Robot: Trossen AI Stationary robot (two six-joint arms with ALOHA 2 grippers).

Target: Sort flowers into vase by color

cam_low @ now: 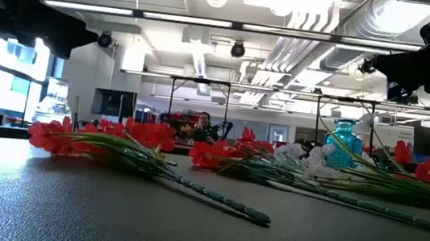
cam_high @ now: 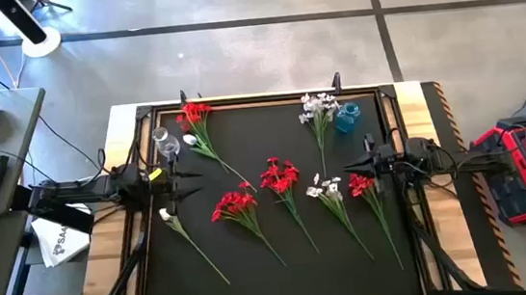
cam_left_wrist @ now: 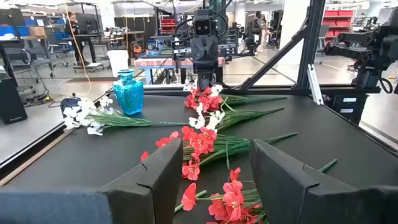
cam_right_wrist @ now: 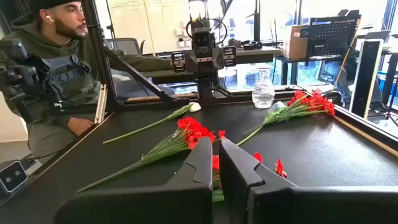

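Red and white flowers (cam_high: 281, 179) flat between both pincers, seemingly untouched.

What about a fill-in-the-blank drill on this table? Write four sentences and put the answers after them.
The flowers beside the blue vase are ___.
The left end effector is ___, holding nothing.
The right end effector is ___.
The clear vase stands on the ___ arm's side.
Missing words: white; open; shut; left.

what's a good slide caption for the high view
Red sprays and white sprays lie scattered on the black mat, clear vase left, blue vase right.
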